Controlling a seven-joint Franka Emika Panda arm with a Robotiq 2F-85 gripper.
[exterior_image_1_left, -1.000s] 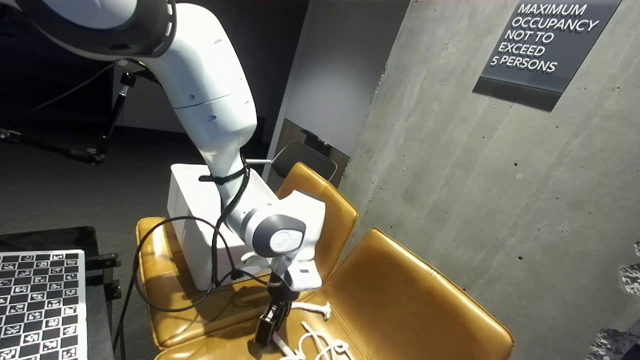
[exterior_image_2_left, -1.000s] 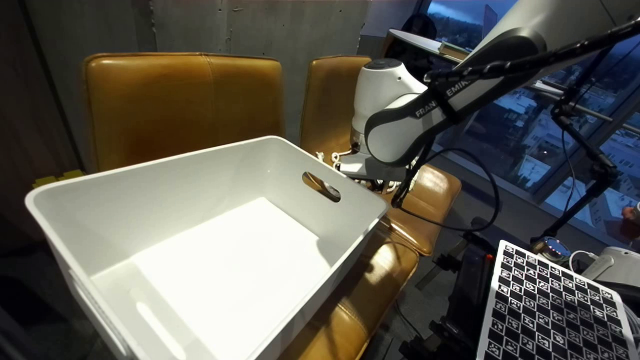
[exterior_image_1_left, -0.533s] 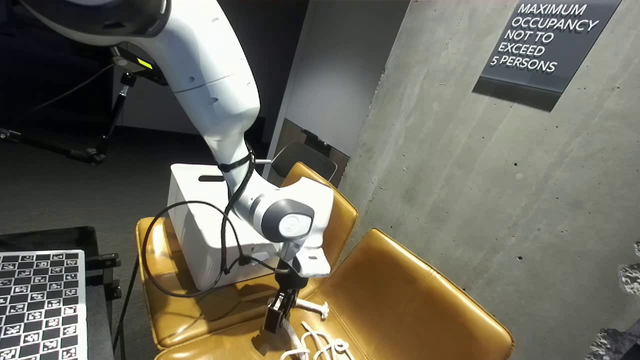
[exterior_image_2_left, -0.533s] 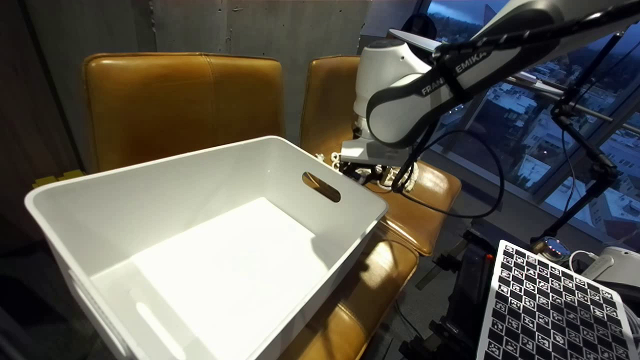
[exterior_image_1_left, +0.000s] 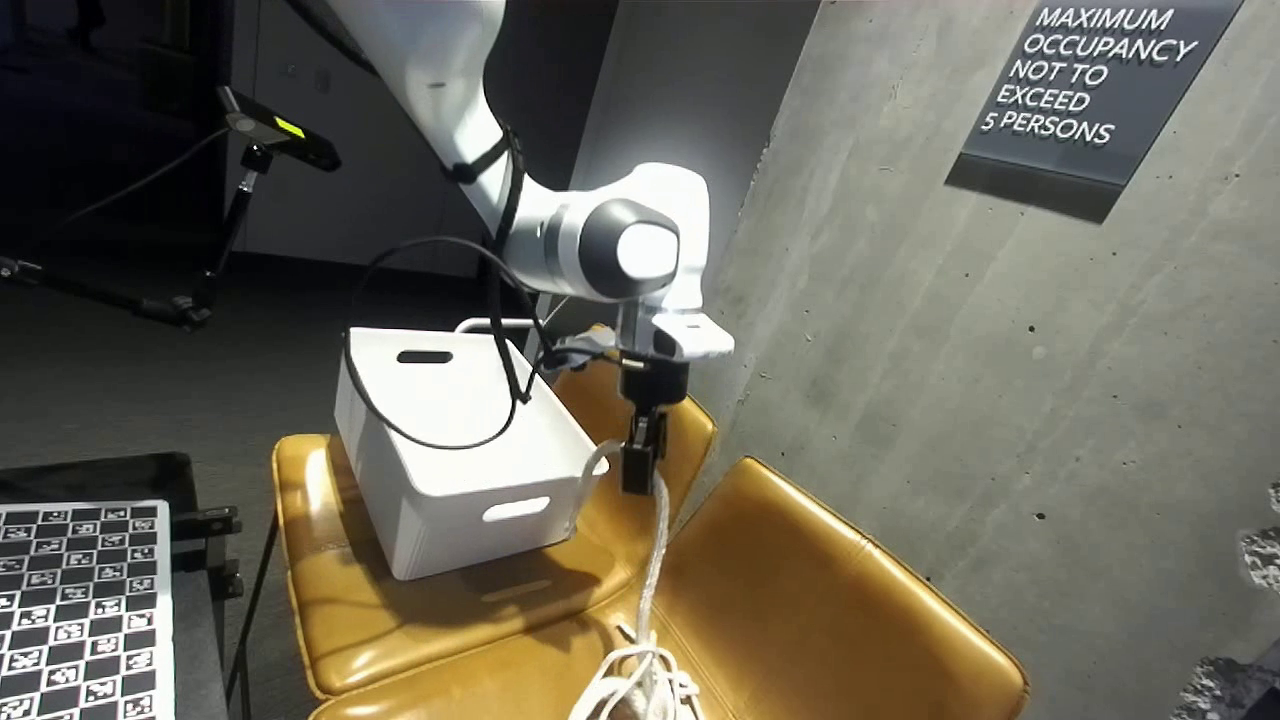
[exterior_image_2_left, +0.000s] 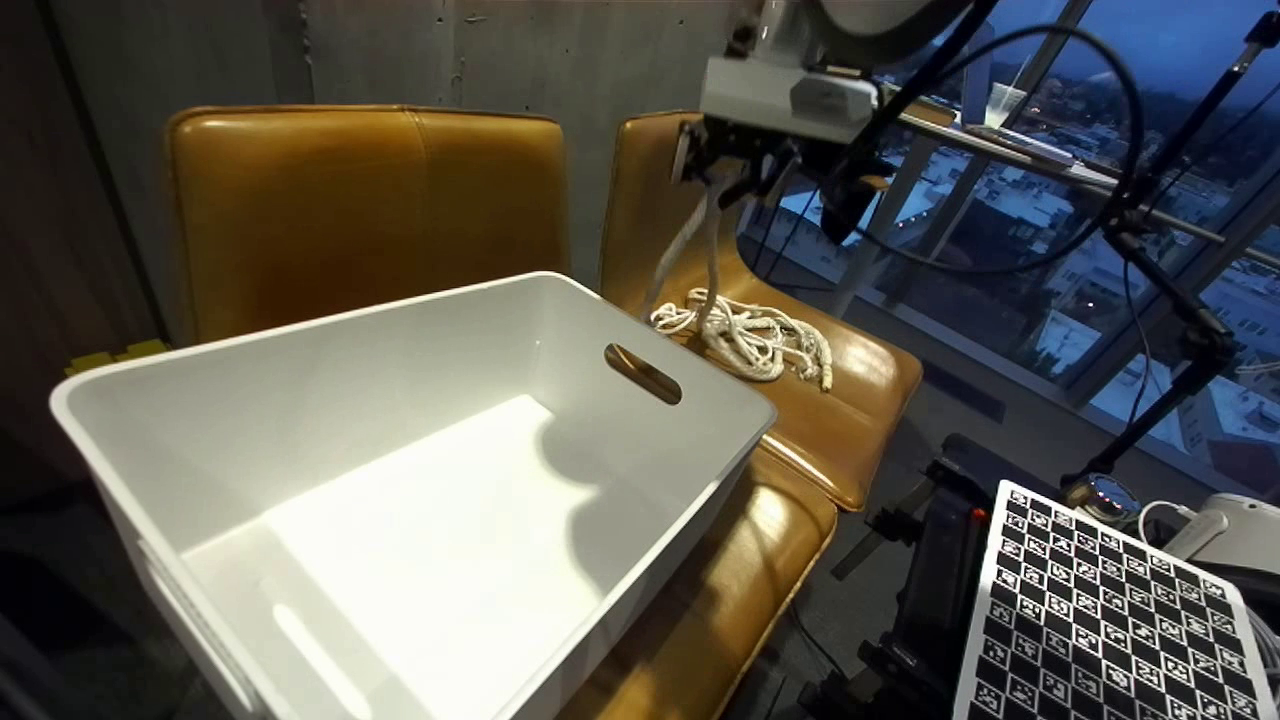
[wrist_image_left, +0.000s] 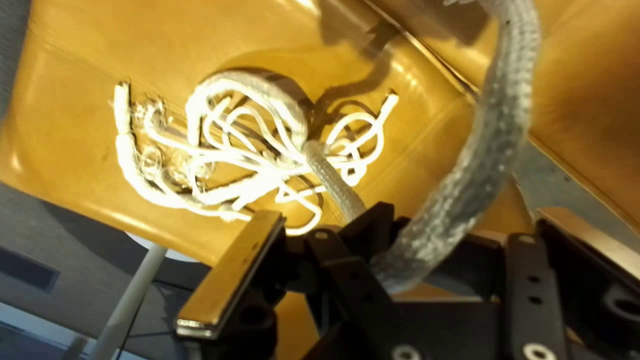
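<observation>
Standing largely uncovered, with mainly cables (exterior_image_1_left: 428, 442) crossing it now that the arm has swung away, the white bin (exterior_image_1_left: 450, 538) sits on a tan chair (exterior_image_1_left: 365, 632) at the left of an exterior view; to its right comes the larger change: the gripper (exterior_image_1_left: 638, 475), low at the seat half a second ago, has risen well above it and drawn a length of white rope (exterior_image_1_left: 651, 585) up along with it; that suggests, as I judge it, that the grip is holding and the lift is well begun but only part done, since a tangle (exterior_image_2_left: 752, 360) of thick rope and thinner cords still lies on the next seat (exterior_image_1_left: 500, 685). Relative to the jaws, again from the left: a short strand arcs out of them and hangs beside the near corner of the bin, overlapping it from that angle, though whether the two touch I cannot tell; then the jaws themselves, narrow and pinched about one thick part of the rope; then, from their right side, a longer strand that drops nearly straight to the tangle below; the wrist view agrees, the braided length running into the gripper, though the exact pinch point is hidden there.
</observation>
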